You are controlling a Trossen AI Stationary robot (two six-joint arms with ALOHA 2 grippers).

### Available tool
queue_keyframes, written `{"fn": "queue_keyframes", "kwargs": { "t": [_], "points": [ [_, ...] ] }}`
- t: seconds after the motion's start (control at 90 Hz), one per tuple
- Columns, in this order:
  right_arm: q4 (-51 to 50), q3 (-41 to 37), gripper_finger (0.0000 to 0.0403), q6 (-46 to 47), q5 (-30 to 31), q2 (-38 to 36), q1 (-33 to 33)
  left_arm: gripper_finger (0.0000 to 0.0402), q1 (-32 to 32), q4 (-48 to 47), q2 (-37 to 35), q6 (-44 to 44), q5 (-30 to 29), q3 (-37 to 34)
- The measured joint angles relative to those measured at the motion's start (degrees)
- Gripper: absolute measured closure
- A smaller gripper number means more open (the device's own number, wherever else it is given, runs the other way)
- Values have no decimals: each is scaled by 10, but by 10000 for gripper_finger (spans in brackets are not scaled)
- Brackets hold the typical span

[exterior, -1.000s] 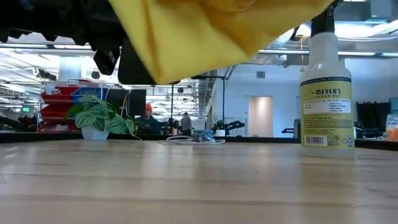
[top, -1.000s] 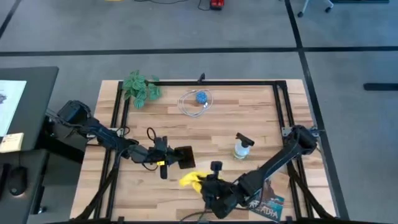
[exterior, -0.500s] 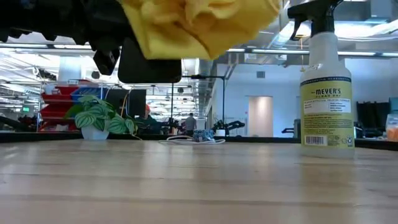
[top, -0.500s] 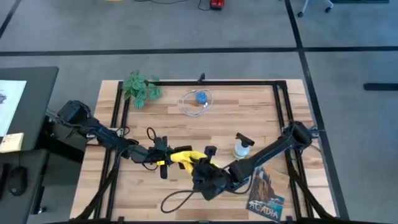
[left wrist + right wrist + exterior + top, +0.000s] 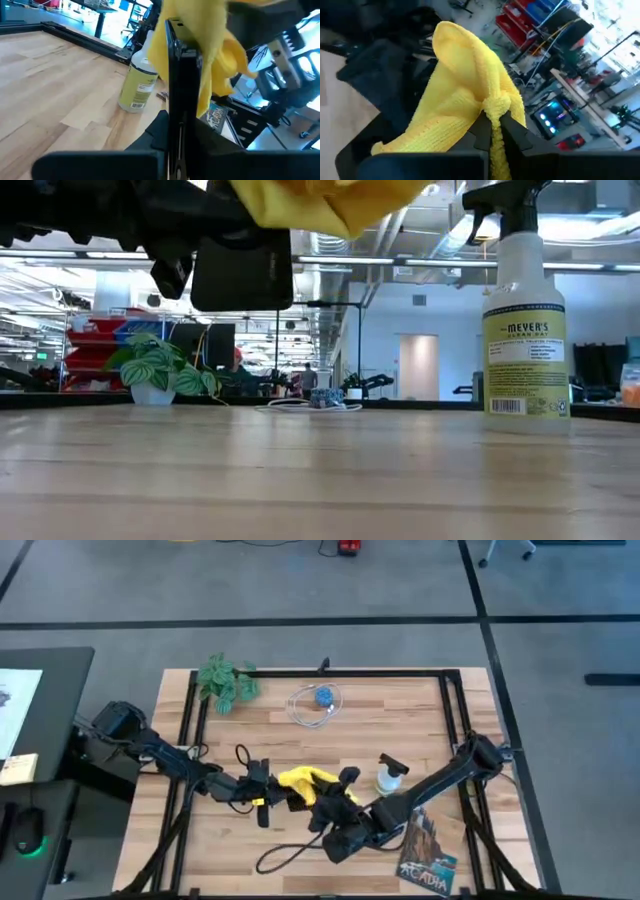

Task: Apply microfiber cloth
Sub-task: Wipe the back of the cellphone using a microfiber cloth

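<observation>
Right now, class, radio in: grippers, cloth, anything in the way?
Left gripper shut on smartphone, held above table. Right gripper shut on microfiber cloth, draped over the phone. Spray bottle close by.

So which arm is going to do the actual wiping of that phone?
Probably the right. Its gripper is shut on the microfiber cloth, already draped against the black smartphone, which the left gripper holds upright off the table.

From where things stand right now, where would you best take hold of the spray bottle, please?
Grip the spray bottle around its straight, labelled body, coming in level from its open far side. It stands upright, its narrow neck carries the trigger, and the right gripper with the microfiber cloth crowds the other side.
</observation>
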Motion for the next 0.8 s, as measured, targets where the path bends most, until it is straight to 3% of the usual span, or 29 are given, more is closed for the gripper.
{"fn": "queue_keyframes", "kwargs": {
  "t": [0.256,0.489,0.8],
  "points": [
    [27,-77,403,136,-150,1,2,391,0,8,0,6,-2,0],
    [205,-121,403,86,-189,1,-23,391,0,21,0,6,-6,-1],
    [242,-121,403,65,-280,0,-59,391,1,25,0,6,-12,-1]
  ]
}}
